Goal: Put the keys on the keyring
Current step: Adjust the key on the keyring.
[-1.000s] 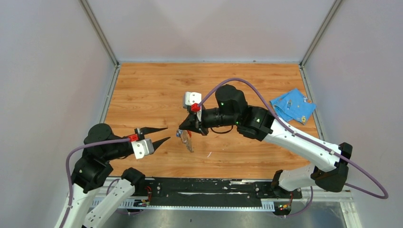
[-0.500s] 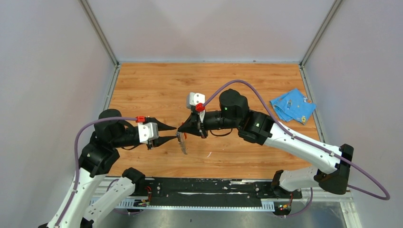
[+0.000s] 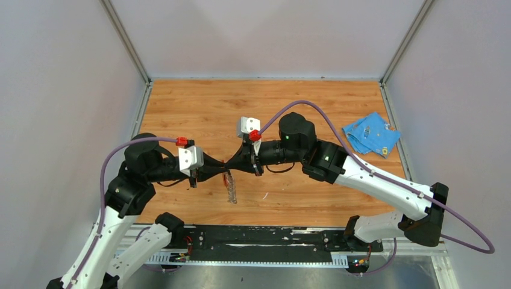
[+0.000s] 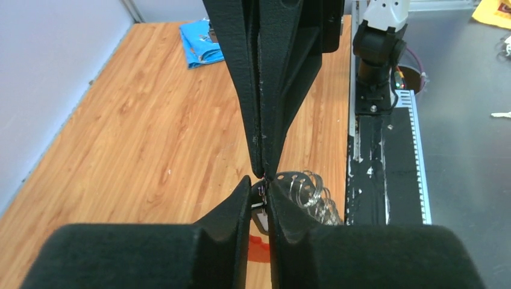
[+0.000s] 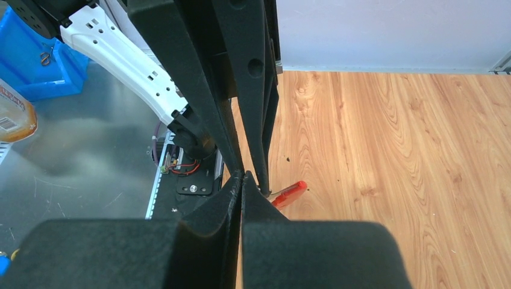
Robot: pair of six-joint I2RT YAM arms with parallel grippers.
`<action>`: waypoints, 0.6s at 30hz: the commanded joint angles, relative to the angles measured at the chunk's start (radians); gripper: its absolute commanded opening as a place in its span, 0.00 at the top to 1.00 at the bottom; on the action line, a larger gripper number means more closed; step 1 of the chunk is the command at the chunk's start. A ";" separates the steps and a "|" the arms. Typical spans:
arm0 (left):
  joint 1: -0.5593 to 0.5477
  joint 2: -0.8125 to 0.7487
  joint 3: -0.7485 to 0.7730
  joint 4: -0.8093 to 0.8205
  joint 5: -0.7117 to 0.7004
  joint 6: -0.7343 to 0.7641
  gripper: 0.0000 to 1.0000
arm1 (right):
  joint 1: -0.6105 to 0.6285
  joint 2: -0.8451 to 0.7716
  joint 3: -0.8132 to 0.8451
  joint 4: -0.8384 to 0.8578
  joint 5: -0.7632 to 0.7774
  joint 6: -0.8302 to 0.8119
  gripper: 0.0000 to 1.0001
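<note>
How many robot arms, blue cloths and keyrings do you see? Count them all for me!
Robot arms: 2 (left arm, right arm)
Blue cloth: 1
Keyring: 1
Total: 4

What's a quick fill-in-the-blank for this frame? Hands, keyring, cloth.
1. The right hand is ___ on the keyring.
2. The left hand meets the right hand tip to tip above the ___ table.
3. The cloth at the table's far right corner is ___.
Missing words: shut; wooden; blue.
</note>
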 commanded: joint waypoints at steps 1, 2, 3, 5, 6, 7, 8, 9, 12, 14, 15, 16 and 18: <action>-0.006 -0.015 -0.009 0.027 0.011 -0.022 0.91 | -0.011 -0.003 0.012 0.016 -0.029 -0.001 1.00; -0.006 -0.018 -0.011 0.019 0.011 -0.013 0.94 | -0.010 -0.001 0.015 0.014 -0.030 -0.002 1.00; -0.006 -0.021 -0.013 0.008 0.011 0.001 0.97 | -0.011 0.000 0.019 0.011 -0.030 -0.004 1.00; -0.006 -0.026 -0.015 -0.012 0.008 0.021 1.00 | -0.011 0.001 0.027 0.001 -0.035 -0.008 1.00; -0.006 -0.032 -0.016 -0.019 0.003 0.028 1.00 | -0.011 0.003 0.034 -0.011 -0.038 -0.013 1.00; -0.006 -0.034 -0.018 -0.023 -0.003 0.033 1.00 | -0.012 0.005 0.045 -0.030 -0.041 -0.022 0.99; -0.006 -0.037 -0.020 -0.028 -0.008 0.040 1.00 | -0.012 0.006 0.058 -0.051 -0.037 -0.032 1.00; -0.006 -0.038 -0.020 -0.034 -0.013 0.046 1.00 | -0.014 0.006 0.072 -0.075 -0.032 -0.039 0.98; -0.006 -0.038 -0.017 -0.048 -0.015 0.055 1.00 | -0.033 0.003 0.119 -0.152 -0.017 -0.078 0.80; -0.006 -0.034 -0.013 -0.055 -0.010 0.055 1.00 | -0.049 0.003 0.145 -0.201 -0.010 -0.103 0.76; -0.006 -0.032 -0.011 -0.059 -0.008 0.057 1.00 | -0.057 0.006 0.163 -0.224 -0.008 -0.115 0.75; -0.006 -0.031 -0.009 -0.062 -0.007 0.058 1.00 | -0.062 0.012 0.180 -0.257 -0.011 -0.130 0.73; -0.006 -0.034 -0.004 -0.067 -0.005 0.059 1.00 | -0.064 0.033 0.224 -0.335 -0.032 -0.176 0.70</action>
